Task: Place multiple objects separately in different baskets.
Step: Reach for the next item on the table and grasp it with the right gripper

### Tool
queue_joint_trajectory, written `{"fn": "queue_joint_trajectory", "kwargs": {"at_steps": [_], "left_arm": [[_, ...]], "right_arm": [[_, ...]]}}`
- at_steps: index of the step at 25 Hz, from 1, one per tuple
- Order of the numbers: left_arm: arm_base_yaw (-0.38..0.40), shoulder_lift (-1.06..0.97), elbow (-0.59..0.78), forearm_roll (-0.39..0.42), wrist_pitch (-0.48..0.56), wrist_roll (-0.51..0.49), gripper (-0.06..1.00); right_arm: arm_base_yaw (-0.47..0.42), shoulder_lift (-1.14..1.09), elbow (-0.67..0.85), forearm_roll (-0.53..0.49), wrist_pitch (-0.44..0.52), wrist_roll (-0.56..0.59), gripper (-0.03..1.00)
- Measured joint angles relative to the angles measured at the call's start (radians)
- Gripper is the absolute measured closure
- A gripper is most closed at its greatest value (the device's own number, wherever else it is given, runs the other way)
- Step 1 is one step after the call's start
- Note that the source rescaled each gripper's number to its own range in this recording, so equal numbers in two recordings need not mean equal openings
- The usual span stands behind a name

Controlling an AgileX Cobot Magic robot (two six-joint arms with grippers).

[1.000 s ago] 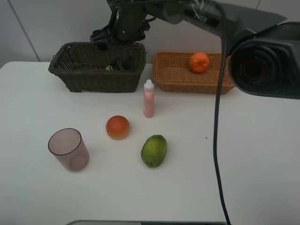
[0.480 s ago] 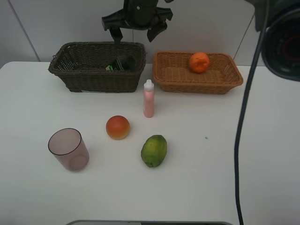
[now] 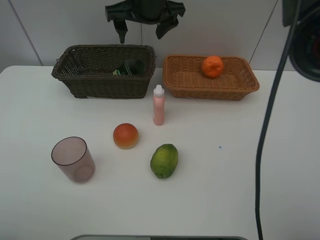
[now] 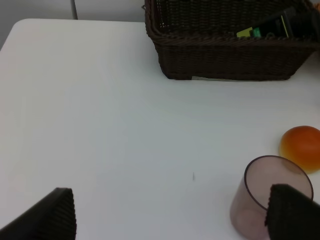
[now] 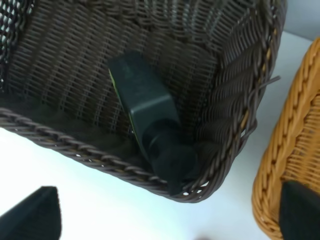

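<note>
Dark green black-capped bottle [image 5: 142, 105] flat in dark-brown wicker basket [image 3: 102, 85], orange [image 3: 212, 66] in light wicker basket [image 3: 210, 91]: kinds apart. Right pincer [image 3: 141, 35] overhead, wide, empty; left pincer [image 4: 172, 215] wide, empty too.

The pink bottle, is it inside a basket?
No, the pink bottle stands upright on the table, outside the dark basket and the light basket.

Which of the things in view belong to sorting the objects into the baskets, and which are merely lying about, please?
Belongs to the job: deep dark brown wicker basket, shallow light orange wicker basket, orange, red-orange round fruit, green oval fruit, slim pink white-capped bottle, dark green black-capped bottle, translucent purple-pink cup.
Just there: black hanging cable, white table.
</note>
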Motion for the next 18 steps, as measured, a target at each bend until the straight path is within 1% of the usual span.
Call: {"fn": "queue_joint_trajectory", "kwargs": {"at_steps": [4, 9, 14, 18], "left_arm": [[0.000, 0.000, 0.000, 0.000, 0.000, 0.000, -0.04], [0.000, 0.000, 0.000, 0.000, 0.000, 0.000, -0.04], [0.000, 0.000, 0.000, 0.000, 0.000, 0.000, -0.04], [0.000, 0.000, 0.000, 0.000, 0.000, 0.000, -0.04]], "right_arm": [[-0.001, -0.028, 0.066, -0.004, -0.001, -0.010, 0.10], [-0.012, -0.111, 0.257, -0.004, 0.000, -0.007, 0.10], [-0.012, -0.211, 0.459, -0.004, -0.012, 0.056, 0.10], [-0.012, -0.246, 0.579, -0.004, -0.087, 0.143, 0.10]]}}
